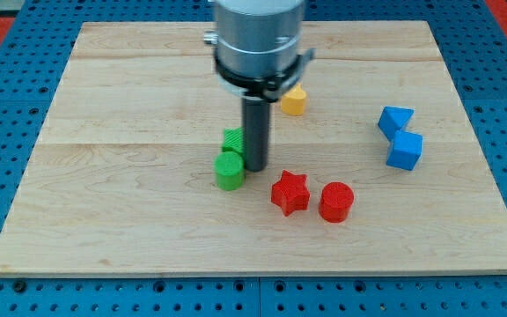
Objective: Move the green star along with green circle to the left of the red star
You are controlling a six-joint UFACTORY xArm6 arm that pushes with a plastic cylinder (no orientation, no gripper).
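Bright, even overhead light; soft short shadows under the blocks; wooden board (pixel 130 220) sharp, arm housing (pixel 259 35) slightly blurred

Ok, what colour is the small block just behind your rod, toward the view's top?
Yellow. The yellow block shows plainly in the camera view, its shape partly hidden by the arm.

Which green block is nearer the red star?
The green circle, at the view's bottom of the pair; the green star sits behind it, beside my tip, farther from the red star.
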